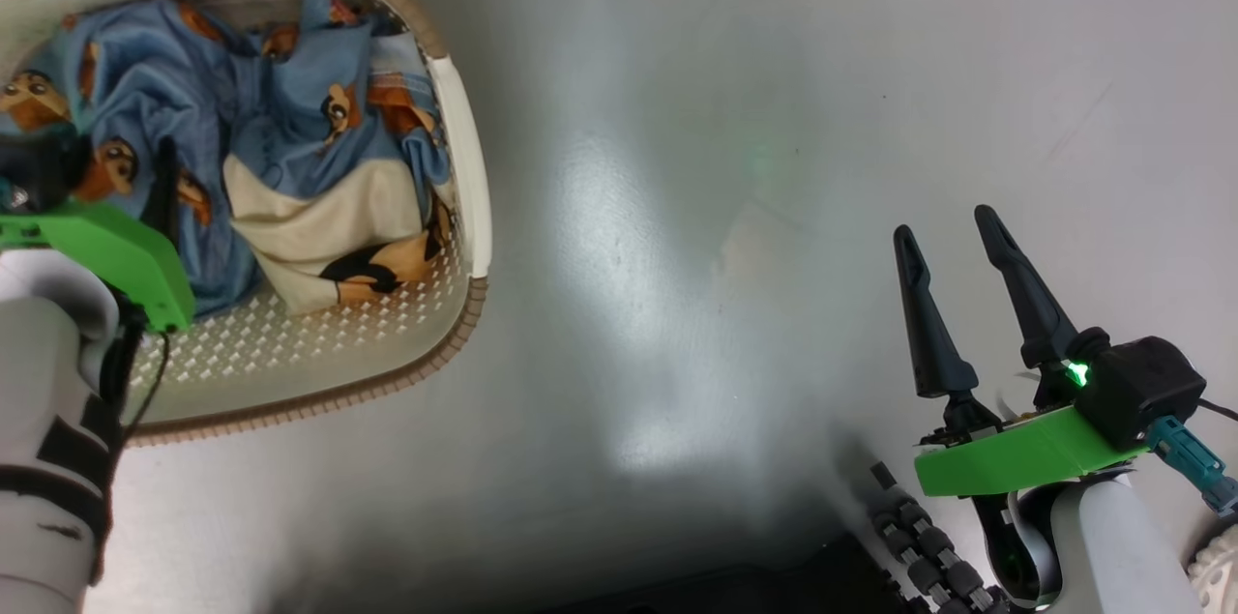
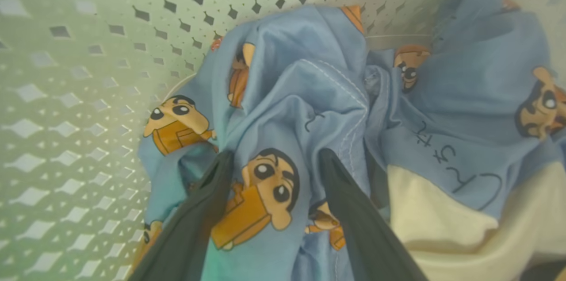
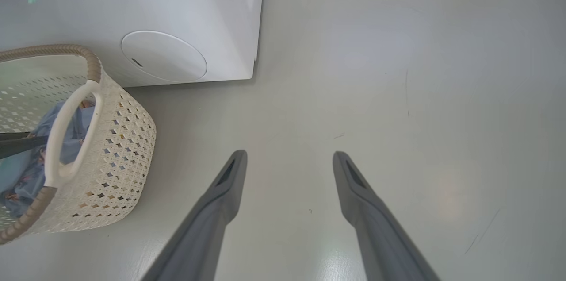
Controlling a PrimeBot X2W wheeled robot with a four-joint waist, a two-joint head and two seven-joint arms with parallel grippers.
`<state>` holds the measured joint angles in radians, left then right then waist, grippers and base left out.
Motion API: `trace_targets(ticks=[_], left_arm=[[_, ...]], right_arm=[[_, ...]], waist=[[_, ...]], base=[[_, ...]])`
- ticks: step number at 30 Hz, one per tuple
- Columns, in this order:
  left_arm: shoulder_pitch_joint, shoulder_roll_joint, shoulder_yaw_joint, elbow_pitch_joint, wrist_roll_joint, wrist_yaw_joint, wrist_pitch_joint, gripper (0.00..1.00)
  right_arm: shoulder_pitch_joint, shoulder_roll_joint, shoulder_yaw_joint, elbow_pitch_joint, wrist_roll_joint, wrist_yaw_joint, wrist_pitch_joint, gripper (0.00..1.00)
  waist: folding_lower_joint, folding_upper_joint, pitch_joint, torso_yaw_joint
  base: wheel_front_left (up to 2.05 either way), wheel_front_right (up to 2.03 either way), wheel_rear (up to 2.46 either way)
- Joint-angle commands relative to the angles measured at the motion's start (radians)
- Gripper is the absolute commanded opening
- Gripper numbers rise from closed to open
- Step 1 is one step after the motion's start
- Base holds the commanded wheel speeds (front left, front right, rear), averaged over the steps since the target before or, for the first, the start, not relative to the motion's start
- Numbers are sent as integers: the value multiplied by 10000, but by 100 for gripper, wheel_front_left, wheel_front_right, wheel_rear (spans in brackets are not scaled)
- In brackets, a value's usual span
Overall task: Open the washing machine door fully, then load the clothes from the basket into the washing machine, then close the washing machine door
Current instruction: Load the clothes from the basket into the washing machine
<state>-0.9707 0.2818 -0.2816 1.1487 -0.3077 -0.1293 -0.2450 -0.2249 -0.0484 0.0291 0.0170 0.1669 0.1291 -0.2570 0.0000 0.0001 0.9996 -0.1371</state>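
Grey floor [image 1: 725,208] | left gripper [image 2: 275,153] spread astride clothes [image 2: 309,95] in basket [image 2: 88,73] | right gripper [image 3: 289,155] spread, aside

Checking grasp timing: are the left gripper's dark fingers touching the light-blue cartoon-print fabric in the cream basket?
Touching. Left wrist view: the open left gripper straddles a fold of the light-blue cartoon-print fabric, both fingertips still in plain view.

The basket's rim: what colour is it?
The basket has a brown woven-look rim over cream perforated sides; the head view shows it best.

Laundry corner — white washing machine [image 3: 88,2], basket [image 3: 119,148] of clothes [image 1: 300,140].
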Motion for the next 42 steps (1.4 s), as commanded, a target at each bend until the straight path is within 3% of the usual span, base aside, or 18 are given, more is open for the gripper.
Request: trace_targets(ticks=[1, 11, 18, 19, 20, 33, 42], left_arm=[[97, 523, 103, 114, 67, -12, 42, 100], [-393, 616, -426, 882, 485, 373, 596, 100], [-575, 434, -683, 1056, 554, 369, 702, 100], [-573, 388, -714, 1076, 544, 344, 722, 59], [-559, 367, -752, 1099, 542, 317, 748, 0], [390, -107, -650, 1123, -108, 79, 110, 0], [1426, -448, -202, -231, -644, 33, -161, 0]], right_arm=[[509, -18, 271, -182, 56, 16, -48, 100], [572, -18, 377, -249, 193, 16, -48, 100], [593, -18, 356, -266, 241, 16, -48, 100], [578, -18, 338, -265, 243, 16, -48, 100], [561, -18, 328, -271, 254, 16, -48, 100], [336, -18, 0, -86, 99, 16, -48, 100], [185, -18, -344, 178, -94, 16, -48, 100]], waist=[[0, -1, 55, -63], [0, -1, 143, -272], [0, -1, 97, -352], [0, -1, 68, -351], [0, -1, 14, -356], [0, -1, -1460, -91], [0, -1, -2752, 498]], base=[[0, 0, 0], [0, 0, 0], [0, 0, 0], [0, 0, 0], [0, 0, 0], [0, 0, 0], [0, 0, 0]])
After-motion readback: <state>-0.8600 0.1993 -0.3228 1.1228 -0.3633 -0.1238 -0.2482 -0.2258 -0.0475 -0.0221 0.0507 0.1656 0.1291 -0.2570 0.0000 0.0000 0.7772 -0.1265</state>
